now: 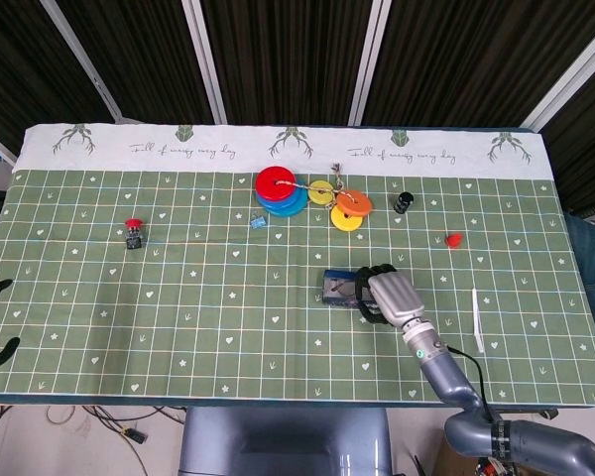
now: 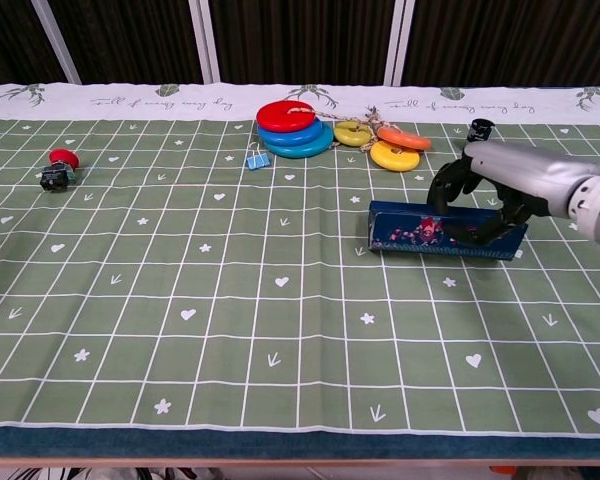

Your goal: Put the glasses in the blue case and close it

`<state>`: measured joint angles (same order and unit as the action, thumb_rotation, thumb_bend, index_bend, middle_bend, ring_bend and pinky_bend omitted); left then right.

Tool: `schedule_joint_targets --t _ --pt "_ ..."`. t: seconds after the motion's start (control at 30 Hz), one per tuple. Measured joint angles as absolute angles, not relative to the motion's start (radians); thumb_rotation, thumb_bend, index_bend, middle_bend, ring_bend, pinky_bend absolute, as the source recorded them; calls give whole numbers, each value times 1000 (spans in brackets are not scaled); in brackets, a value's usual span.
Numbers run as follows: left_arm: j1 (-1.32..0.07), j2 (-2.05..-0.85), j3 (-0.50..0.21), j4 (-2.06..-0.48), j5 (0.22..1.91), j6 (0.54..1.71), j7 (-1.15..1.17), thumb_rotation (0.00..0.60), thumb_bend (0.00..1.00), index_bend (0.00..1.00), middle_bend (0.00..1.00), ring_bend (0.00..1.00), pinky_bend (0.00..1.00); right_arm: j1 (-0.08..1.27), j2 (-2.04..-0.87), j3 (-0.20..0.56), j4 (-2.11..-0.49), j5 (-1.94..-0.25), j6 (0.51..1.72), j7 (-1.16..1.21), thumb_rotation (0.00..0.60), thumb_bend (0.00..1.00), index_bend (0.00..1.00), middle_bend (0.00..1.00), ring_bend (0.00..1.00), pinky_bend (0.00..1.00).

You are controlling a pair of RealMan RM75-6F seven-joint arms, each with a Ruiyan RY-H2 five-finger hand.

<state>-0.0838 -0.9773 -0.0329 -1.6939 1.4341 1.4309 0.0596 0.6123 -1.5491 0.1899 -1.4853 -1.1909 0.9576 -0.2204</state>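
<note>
Resting on the blue case (image 2: 420,229), right hand (image 2: 477,196) covers its right end.

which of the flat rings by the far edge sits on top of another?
The red ring: it lies stacked on the blue ring. The yellow rings and orange ring lie further right.

Green white-gridded tablecloth (image 1: 178,297) with hearts; blue case (image 2: 420,228) with red pattern; red, blue, yellow, orange rings (image 2: 330,130); silver-and-black right hand (image 2: 490,190)
</note>
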Motion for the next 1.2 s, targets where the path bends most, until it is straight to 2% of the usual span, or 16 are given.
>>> schedule_joint_targets --t 0.33,1.03,1.1,1.2 --pt "-84 -976 -34 -1692 1434 1431 57 600 243 146 0 0 0 687 -1577 265 -1453 -1085 903 -239 600 508 711 304 296 237" --pt "-83 -976 -33 -1696 1433 1432 63 600 243 146 0 0 0 786 -1590 316 -1325 -838 790 -287 600 508 717 295 296 237" --pt "-82 -975 -33 -1696 1434 1433 64 600 243 146 0 0 0 792 -1592 315 -1312 -820 780 -287 600 508 701 292 296 237" --pt "-82 -975 -32 -1697 1433 1432 63 600 243 146 0 0 0 803 -1596 313 -1297 -803 768 -284 600 508 613 289 294 237"
